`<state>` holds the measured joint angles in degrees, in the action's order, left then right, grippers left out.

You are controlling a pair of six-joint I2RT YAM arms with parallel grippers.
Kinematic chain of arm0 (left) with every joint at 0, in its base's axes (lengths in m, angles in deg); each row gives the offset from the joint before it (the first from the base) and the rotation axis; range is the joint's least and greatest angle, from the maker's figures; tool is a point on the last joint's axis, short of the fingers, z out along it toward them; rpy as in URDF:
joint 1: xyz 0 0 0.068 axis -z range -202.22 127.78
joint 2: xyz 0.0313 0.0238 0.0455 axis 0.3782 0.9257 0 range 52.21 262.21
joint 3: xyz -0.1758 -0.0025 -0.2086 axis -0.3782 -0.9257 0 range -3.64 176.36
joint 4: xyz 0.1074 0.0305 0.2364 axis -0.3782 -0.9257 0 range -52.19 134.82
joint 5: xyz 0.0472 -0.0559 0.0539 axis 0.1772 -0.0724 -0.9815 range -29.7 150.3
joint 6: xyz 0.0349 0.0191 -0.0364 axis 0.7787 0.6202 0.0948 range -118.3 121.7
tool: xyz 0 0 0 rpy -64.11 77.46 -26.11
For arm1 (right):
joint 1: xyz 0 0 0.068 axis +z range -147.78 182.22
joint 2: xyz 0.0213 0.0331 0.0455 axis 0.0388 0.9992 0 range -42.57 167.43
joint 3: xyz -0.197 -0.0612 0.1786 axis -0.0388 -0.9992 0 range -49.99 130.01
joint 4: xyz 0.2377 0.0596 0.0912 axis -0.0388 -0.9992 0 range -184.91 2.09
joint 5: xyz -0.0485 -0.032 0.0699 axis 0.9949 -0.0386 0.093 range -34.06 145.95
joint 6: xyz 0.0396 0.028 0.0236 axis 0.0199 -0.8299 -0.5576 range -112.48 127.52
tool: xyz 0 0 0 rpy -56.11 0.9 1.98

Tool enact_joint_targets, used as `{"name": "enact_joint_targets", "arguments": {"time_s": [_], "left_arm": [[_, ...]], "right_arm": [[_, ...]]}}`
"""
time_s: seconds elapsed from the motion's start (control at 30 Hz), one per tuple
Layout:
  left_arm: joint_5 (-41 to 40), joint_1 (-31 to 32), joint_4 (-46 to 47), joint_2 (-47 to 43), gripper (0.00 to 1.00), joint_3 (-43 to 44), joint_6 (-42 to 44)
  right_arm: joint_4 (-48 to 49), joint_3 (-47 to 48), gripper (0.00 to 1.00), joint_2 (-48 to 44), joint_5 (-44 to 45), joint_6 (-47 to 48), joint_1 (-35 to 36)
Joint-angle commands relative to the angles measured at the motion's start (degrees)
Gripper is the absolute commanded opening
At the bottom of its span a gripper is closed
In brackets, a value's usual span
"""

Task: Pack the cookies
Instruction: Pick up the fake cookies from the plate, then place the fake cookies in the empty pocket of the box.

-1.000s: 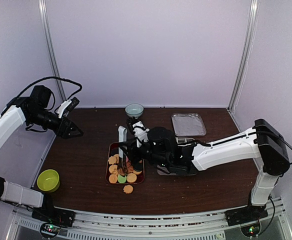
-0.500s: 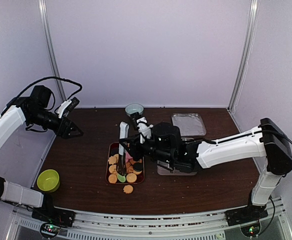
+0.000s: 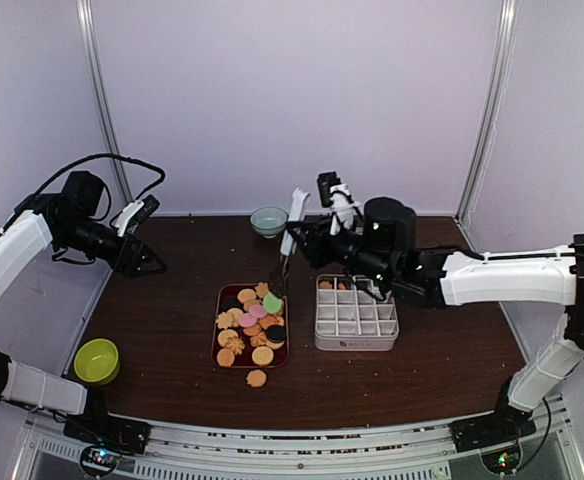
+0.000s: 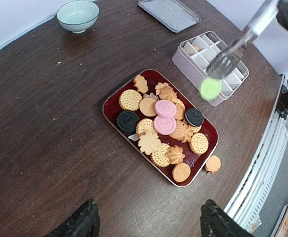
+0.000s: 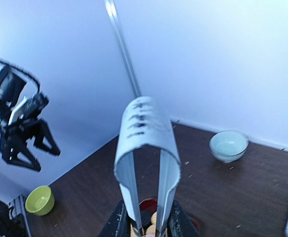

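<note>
Gripping tongs point(image 3: 295, 210) whose long axis slants down and nearward, the right gripper point(image 5: 146, 224) holds a green cookie point(image 4: 210, 88) above the tray point(image 4: 207, 136); the left gripper point(image 4: 149, 229) gapes.

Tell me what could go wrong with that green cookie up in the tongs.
The green cookie hangs by its edge from the tongs' tips, short of the divided box; it may slip and fall. One orange cookie already lies on the table beside the red tray, so stray drops seem plausible.
</note>
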<state>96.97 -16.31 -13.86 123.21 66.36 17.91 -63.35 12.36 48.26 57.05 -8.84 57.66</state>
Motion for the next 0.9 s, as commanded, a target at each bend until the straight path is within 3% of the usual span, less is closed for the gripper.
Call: {"name": "enact_joint_targets", "arguments": {"time_s": [0.0,0.23,0.53,0.87], "left_arm": [[0.41,-0.42,-0.48,0.28,0.73,1.59,0.40],[0.91,-0.38,-0.45,1.04,0.72,1.62,0.06],[1.39,-0.46,-0.48,1.73,0.73,2.25,-0.66],[1.31,-0.38,-0.48,1.16,0.73,2.25,-0.92]], "right_arm": [[-1.26,-3.17,0.00,-8.32,2.29,4.30,-6.90],[-6.83,-8.24,0.00,-16.31,7.60,10.66,-15.27],[-9.81,-8.95,0.00,-15.24,13.49,18.98,-16.32],[-10.90,-5.74,0.00,-11.81,10.80,20.59,-16.64]]}}
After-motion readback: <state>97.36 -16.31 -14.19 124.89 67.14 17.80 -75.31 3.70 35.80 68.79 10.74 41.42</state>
